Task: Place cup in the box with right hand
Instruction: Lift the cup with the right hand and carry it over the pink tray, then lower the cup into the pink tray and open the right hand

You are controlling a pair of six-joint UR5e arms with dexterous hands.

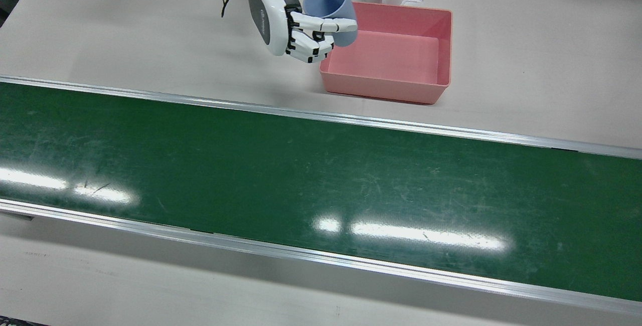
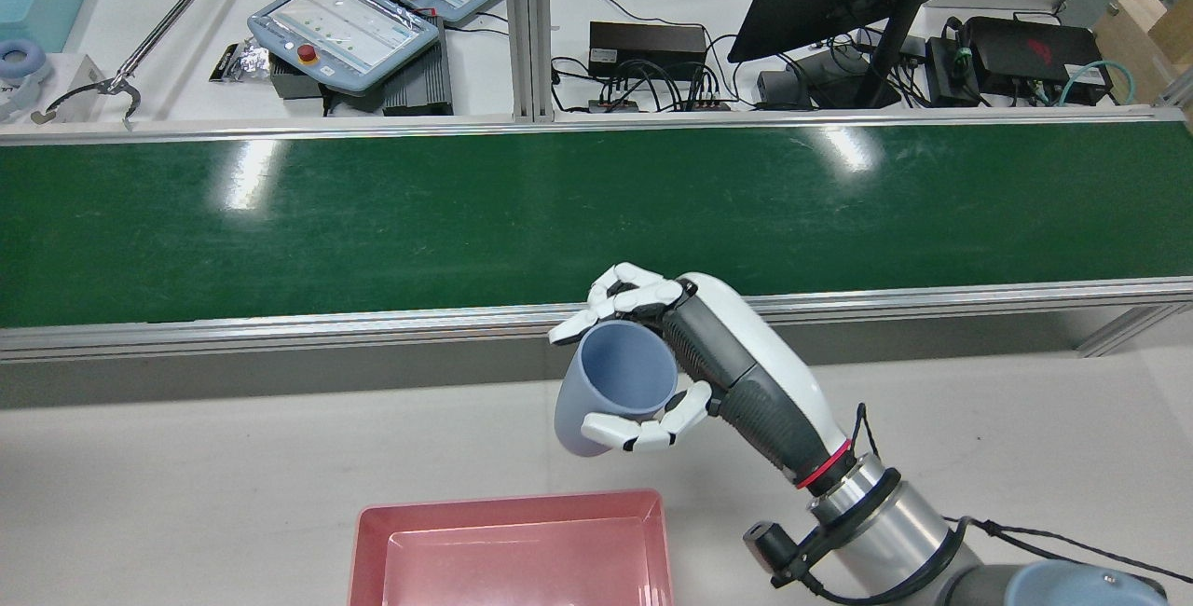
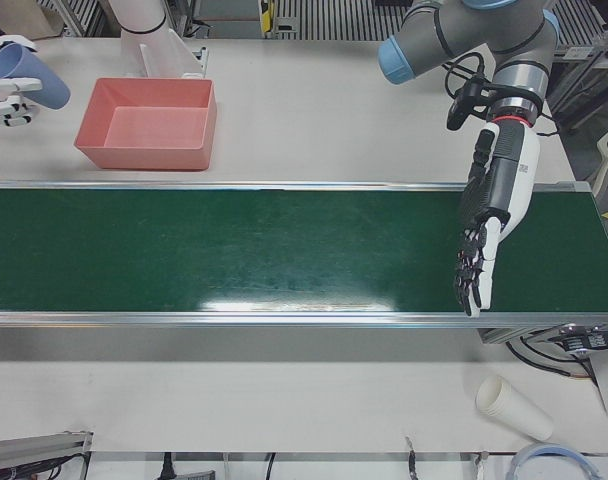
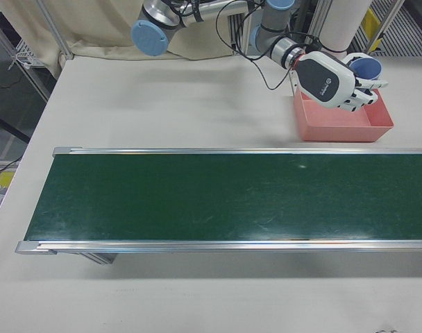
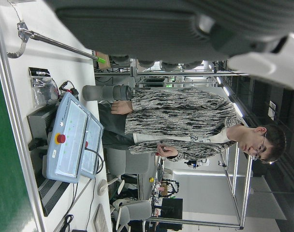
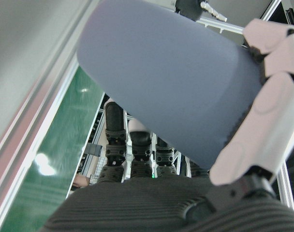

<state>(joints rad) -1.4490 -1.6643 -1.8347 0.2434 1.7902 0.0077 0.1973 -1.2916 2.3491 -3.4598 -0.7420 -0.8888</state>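
**Cup held above the near edge of the box**

While the front view shows only the right hand [image 1: 301, 20] wrapped around the blue cup [image 1: 328, 7], the left-front view alone shows the left hand [image 3: 484, 240], fingers straight and apart, holding nothing, over the far end of the green belt [image 3: 234, 250]. In the rear view the cup [image 2: 610, 387] is clear of the table, between the belt [image 2: 373, 214] and the pink box [image 2: 513, 550], tilted with its mouth up and towards the robot, its long axis slanting down and away. The box [image 1: 396, 55] is empty. A stack of paper cups [image 3: 512, 408] lies on the table [image 3: 284, 400] beyond the belt, well apart.
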